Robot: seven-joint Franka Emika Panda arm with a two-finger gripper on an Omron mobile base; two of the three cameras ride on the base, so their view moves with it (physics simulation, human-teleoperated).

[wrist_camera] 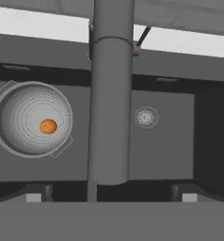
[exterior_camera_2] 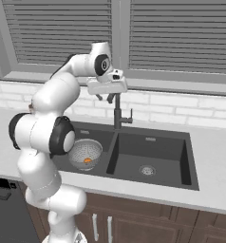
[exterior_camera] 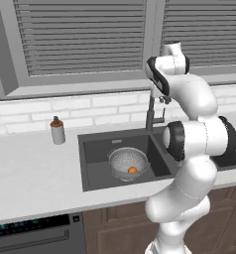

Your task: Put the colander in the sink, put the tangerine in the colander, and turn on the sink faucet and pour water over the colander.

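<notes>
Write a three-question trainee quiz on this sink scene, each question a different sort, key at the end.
1. True or false: the tangerine lies inside the colander.
2. Which sink basin holds the colander? A) left B) right C) neither
3. Fill in: the gripper hangs above the faucet with its jaws ____.

Key: 1 true. 2 A. 3 open.
</notes>
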